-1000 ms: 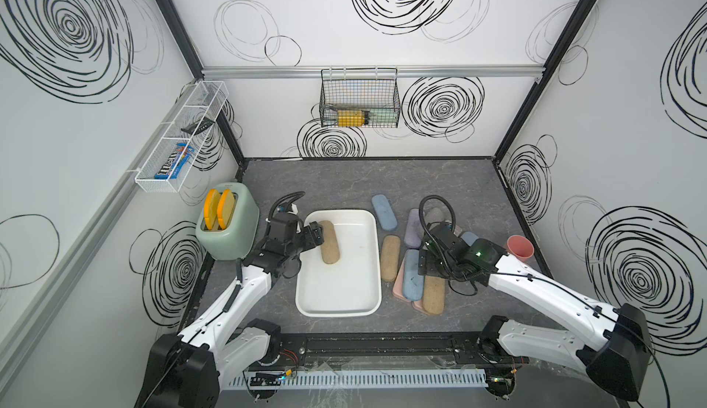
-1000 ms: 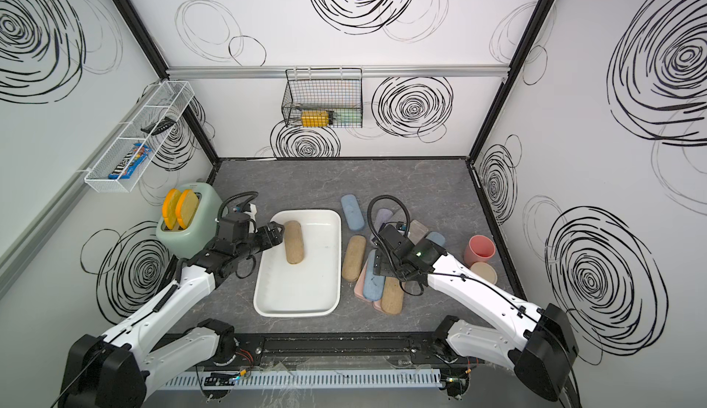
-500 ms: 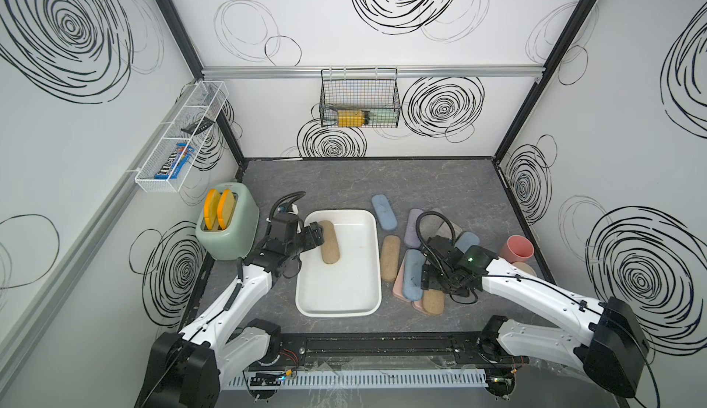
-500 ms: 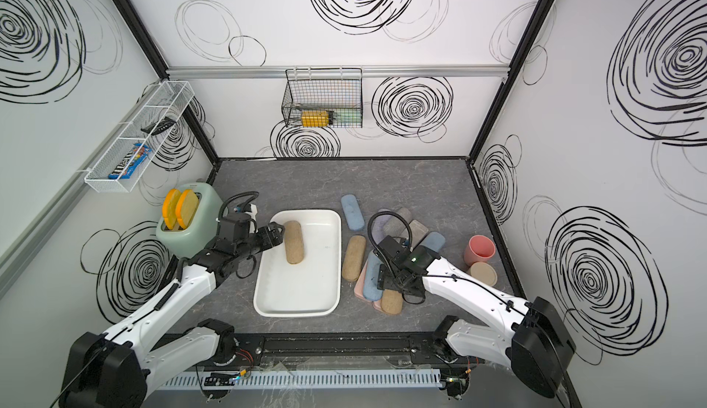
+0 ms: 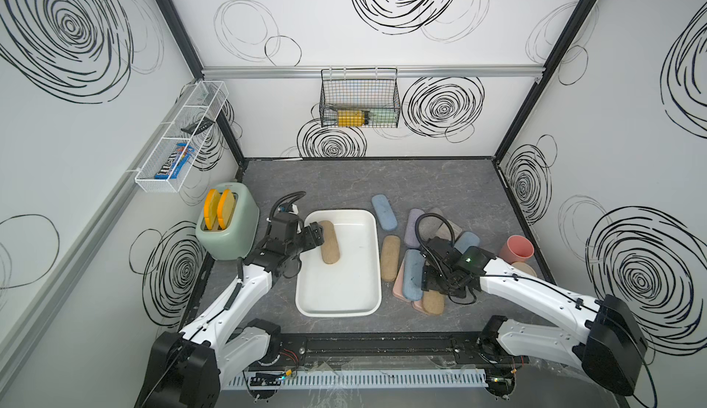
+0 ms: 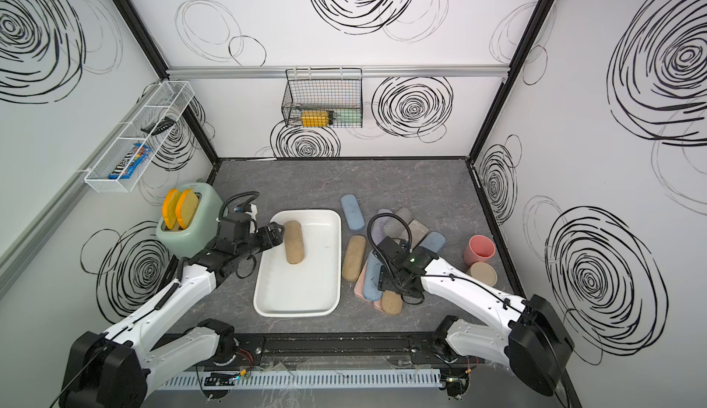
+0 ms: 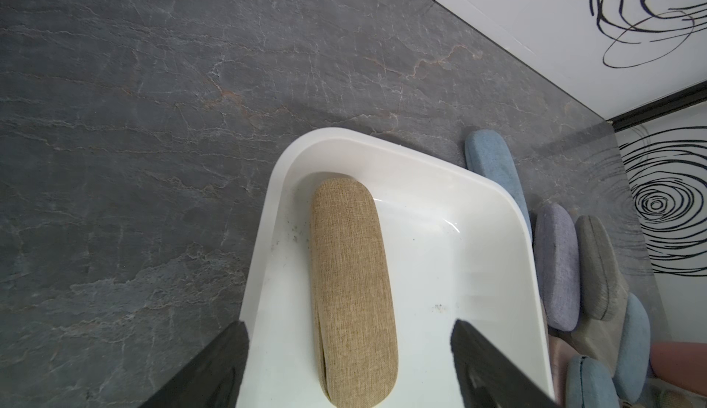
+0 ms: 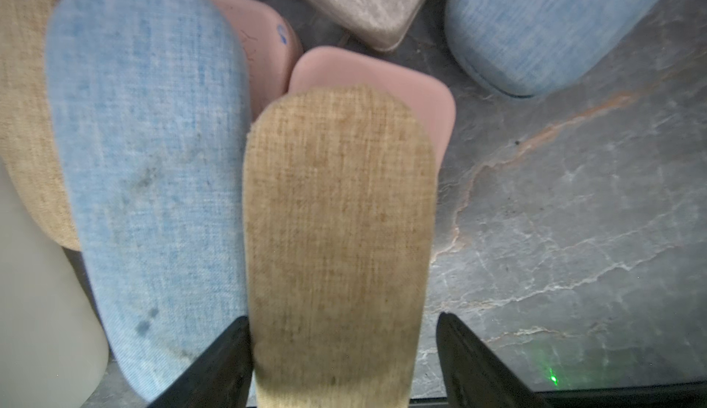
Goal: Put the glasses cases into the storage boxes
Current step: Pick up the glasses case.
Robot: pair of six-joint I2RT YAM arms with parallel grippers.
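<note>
- Tan case (image 5: 329,242) lies far-left inside the white tray (image 5: 344,283) in both top views; the right gripper (image 5: 429,287) has dropped nearer onto the pile (image 5: 412,276).
- Left wrist: the left gripper (image 7: 348,327) hangs released astride it.
- Right wrist: jaws narrower, not yet clamped on the near tan case (image 8: 336,234). Centre it, squeeze squarely.

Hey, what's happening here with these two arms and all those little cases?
Two robot arms are putting glasses cases into a white tray. One tan case lies in it, the left pincer open over it. The right pincer straddles a second tan case in the pile beside the tray, not visibly clamped yet. The remaining cases lie outside the tray.
</note>
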